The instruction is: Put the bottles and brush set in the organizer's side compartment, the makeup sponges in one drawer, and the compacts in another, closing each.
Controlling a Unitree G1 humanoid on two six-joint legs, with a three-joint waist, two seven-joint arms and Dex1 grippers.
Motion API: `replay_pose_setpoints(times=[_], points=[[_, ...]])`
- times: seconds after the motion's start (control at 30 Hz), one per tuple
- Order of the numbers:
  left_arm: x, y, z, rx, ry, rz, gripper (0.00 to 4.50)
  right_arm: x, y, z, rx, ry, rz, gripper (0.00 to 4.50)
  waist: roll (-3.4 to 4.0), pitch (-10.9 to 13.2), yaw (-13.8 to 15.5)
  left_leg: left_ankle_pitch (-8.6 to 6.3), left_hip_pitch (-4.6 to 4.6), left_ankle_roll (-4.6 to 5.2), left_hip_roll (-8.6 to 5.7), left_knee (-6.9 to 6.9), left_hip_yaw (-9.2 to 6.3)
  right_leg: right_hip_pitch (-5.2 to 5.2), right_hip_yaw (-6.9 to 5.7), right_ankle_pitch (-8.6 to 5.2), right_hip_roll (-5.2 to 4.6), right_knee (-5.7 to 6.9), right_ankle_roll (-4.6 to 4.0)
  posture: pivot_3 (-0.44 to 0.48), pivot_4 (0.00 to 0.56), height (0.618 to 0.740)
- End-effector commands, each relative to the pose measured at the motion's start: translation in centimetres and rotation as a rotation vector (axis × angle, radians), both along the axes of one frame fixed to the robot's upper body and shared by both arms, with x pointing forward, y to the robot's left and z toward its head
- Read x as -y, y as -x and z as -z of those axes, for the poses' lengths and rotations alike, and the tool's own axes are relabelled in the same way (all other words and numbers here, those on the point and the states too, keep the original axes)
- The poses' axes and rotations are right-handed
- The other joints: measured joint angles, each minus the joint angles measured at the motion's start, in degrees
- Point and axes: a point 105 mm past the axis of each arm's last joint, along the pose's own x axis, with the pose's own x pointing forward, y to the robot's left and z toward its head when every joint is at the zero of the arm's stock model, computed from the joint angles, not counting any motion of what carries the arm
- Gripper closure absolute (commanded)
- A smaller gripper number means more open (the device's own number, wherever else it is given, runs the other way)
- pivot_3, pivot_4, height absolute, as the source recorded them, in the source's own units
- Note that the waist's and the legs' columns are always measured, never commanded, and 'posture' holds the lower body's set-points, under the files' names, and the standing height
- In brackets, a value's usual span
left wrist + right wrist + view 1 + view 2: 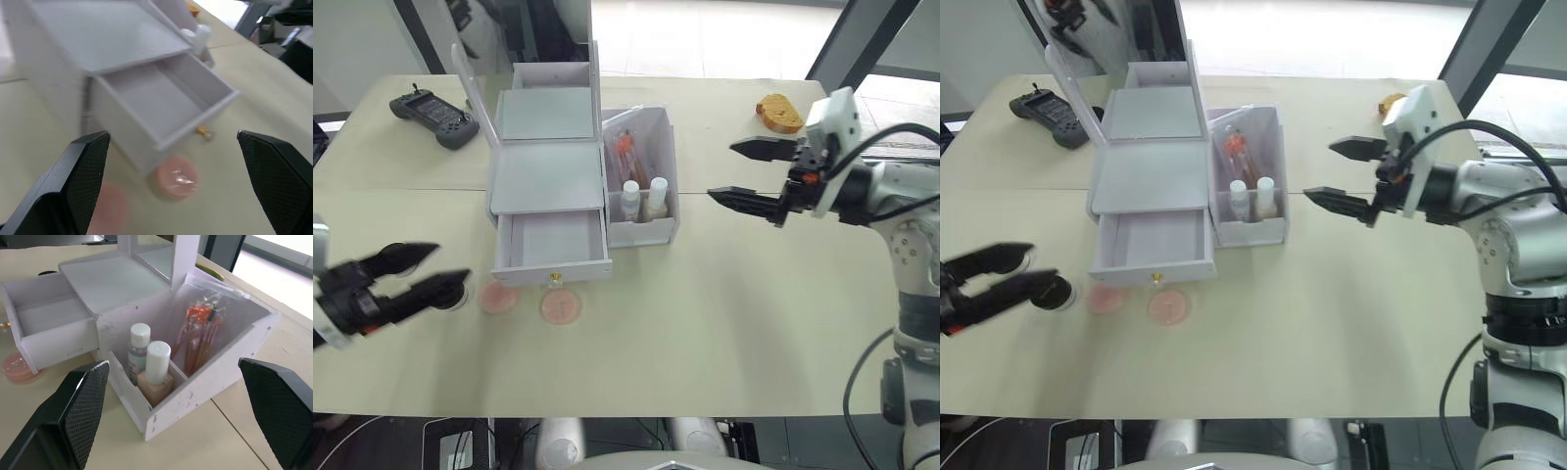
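The white organizer (546,176) stands mid-table with its mirror lid up and one gold-knobbed drawer (553,243) pulled out and empty. Its side compartment (666,166) holds the two bottles (139,350) (157,366) and the brush set (203,333). Two pink makeup sponges (497,297) (560,307) lie on the table in front of the drawer. My left gripper (429,269) is open, left of the sponges. Two dark round compacts (1058,294) (1020,258) lie at its fingertips. Open in the air, my right gripper (722,170) hovers to the right of the side compartment.
A black handheld controller (435,116) lies at the back left. An orange-brown sponge-like lump (779,113) sits at the back right behind my right gripper. The table's front edge (607,411) runs below the sponges.
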Motion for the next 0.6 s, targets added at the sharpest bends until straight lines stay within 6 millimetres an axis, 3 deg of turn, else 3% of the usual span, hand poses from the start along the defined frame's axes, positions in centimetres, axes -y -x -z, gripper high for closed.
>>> replay_pose_setpoints(times=[0.03, 0.17, 0.37, 0.5, 0.6], points=[[-4.2, -1.7, 0.0, 0.038, -0.093, -0.074, 0.04, 3.2, 1.1, -0.4, 0.034, 0.033, 0.095, 0.00, 0.01, 0.0, -0.1, 0.00, -0.06, -0.01, 0.00, -0.04, 0.03, -0.09, 0.01, 0.00, 0.00, -0.02, -0.01, 0.000, 0.150, 0.705], [-8.0, -3.5, 0.0, 0.074, -0.133, -0.157, 0.04, 6.6, 2.3, 2.0, 0.003, 0.137, 0.207, 0.00, -0.03, 0.0, -0.3, 0.00, -0.15, 0.00, 0.03, -0.19, 0.08, -0.30, 0.00, 0.01, 0.02, 0.09, -0.01, 0.000, 0.150, 0.705], [-12.1, -4.3, 2.3, 0.031, -0.166, -0.254, 0.04, 11.3, 4.3, 4.3, 0.004, 0.134, 0.404, 0.00, -0.03, 0.0, -0.7, 0.03, -0.10, -0.02, 0.04, -0.27, 0.10, -0.34, 0.02, 0.03, 0.04, 0.17, 0.00, 0.000, 0.150, 0.705], [-12.7, -4.7, 2.6, 0.029, -0.178, -0.265, 0.04, 12.2, 4.5, 4.4, 0.023, 0.115, 0.443, 0.00, -0.06, 0.0, -0.6, 0.06, -0.12, -0.07, 0.03, -0.12, 0.10, -0.30, 0.03, 0.05, 0.04, 0.29, 0.01, 0.000, 0.150, 0.705], [-12.1, -5.2, 2.1, 0.047, -0.183, -0.226, 0.04, 11.1, 4.1, 2.9, 0.060, 0.089, 0.410, 0.00, -0.06, 0.0, -0.4, 0.08, -0.13, -0.10, 0.04, -0.07, 0.08, -0.29, 0.02, 0.04, 0.04, 0.40, 0.02, 0.000, 0.150, 0.705]])
